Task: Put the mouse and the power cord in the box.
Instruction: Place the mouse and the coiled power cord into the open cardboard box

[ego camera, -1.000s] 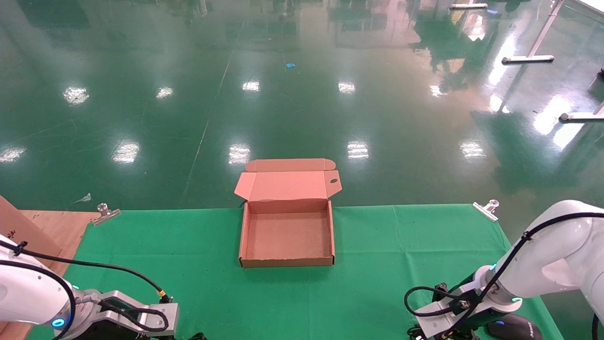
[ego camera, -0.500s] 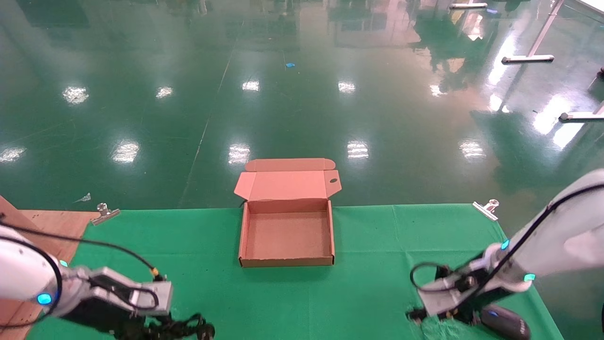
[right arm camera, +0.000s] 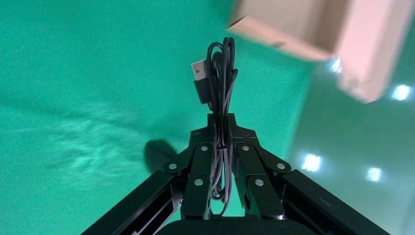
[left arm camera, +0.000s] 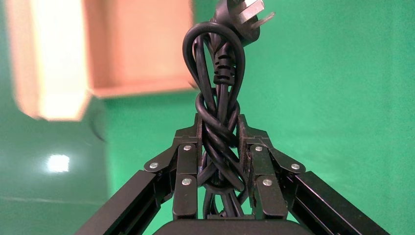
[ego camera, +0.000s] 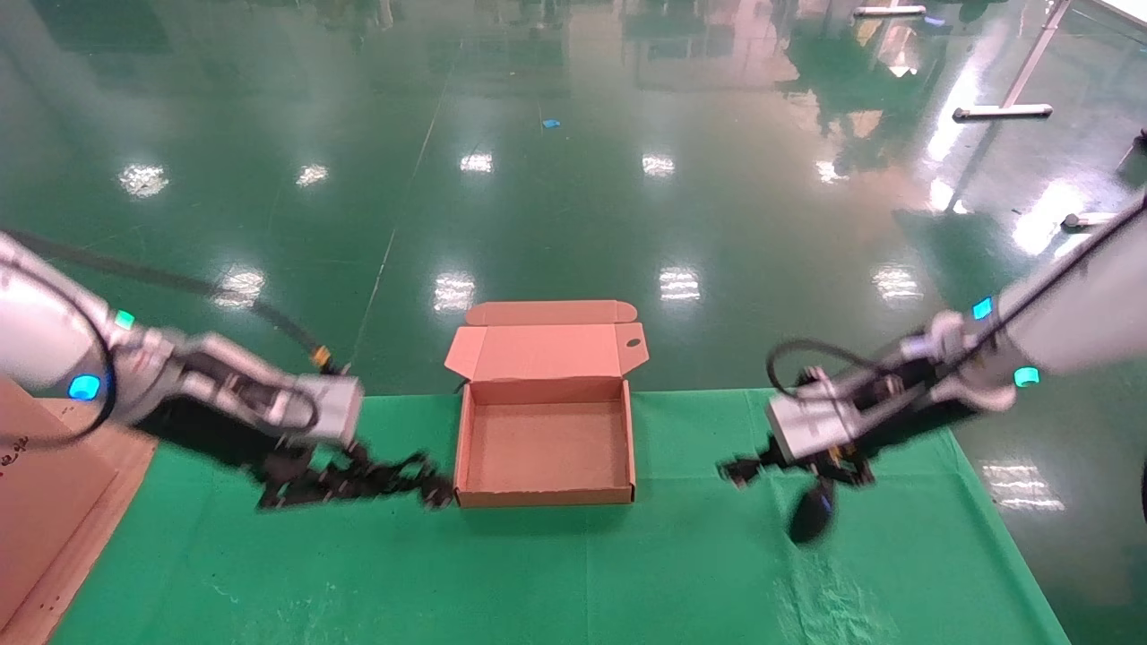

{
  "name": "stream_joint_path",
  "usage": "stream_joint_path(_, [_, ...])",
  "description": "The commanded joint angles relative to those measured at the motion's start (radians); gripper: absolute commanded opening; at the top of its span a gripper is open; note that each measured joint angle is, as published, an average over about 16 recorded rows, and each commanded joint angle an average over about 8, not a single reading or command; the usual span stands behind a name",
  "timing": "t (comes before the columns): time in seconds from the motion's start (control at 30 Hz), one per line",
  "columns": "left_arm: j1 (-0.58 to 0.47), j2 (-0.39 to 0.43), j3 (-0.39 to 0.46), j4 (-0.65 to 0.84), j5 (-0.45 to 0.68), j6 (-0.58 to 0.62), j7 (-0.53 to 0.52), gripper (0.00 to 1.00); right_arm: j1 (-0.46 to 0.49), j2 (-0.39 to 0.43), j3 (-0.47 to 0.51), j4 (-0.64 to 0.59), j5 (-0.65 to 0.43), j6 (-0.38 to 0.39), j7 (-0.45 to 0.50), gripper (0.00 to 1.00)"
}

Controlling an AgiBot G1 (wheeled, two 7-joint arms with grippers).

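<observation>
The box (ego camera: 544,494) lies open and empty at the table's far middle, its lid (ego camera: 545,351) folded back. My left gripper (ego camera: 345,477) is shut on the power cord (ego camera: 394,482), held off the cloth just left of the box. In the left wrist view the gripper (left arm camera: 219,122) clamps the twisted bundle of the power cord (left arm camera: 218,98), plug outward, with the box (left arm camera: 142,49) beyond. My right gripper (ego camera: 771,464) hovers right of the box. In the right wrist view that gripper (right arm camera: 221,120) is shut on the mouse's thin coiled cable (right arm camera: 221,78). The mouse (ego camera: 811,520) dangles below it.
A green cloth (ego camera: 627,573) covers the table, and its far edge runs level with the box's hinge. A brown board (ego camera: 54,511) lies at the left edge. Beyond the table is glossy green floor (ego camera: 573,179).
Both arms rose from the near edge and swung inward toward the box. The left lifted the power cord off the cloth; the right lifted the mouse by its cable.
</observation>
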Motion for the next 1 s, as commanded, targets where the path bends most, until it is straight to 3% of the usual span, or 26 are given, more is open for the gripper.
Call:
stream_joint_path(0.03, [-0.028, 0.012, -0.001, -0.025, -0.001, 0.018, -0.013, 0.00, 0.032, -0.008, 0.002, 0.010, 0.003, -0.019, 0.013, 0.00])
stream_joint_path(0.23, [-0.061, 0.059, 0.000, -0.062, 0.002, 0.000, -0.022, 0.00, 0.072, -0.071, -0.003, 0.075, 0.002, 0.005, 0.093, 0.00])
stream_joint_path(0.5, [-0.074, 0.119, -0.009, -0.002, -0.004, -0.095, 0.025, 0.00, 0.002, -0.097, -0.067, 0.310, 0.040, 0.093, 0.249, 0.00])
stream_joint_path(0.83, [-0.059, 0.167, -0.022, 0.066, -0.010, -0.357, 0.084, 0.00, -0.087, -0.097, -0.192, 0.478, 0.131, 0.379, 0.364, 0.00])
stream_joint_path(1.0, [-0.039, 0.177, -0.027, 0.072, -0.018, -0.449, 0.100, 0.00, -0.099, -0.098, -0.262, 0.503, 0.177, 0.474, 0.398, 0.00])
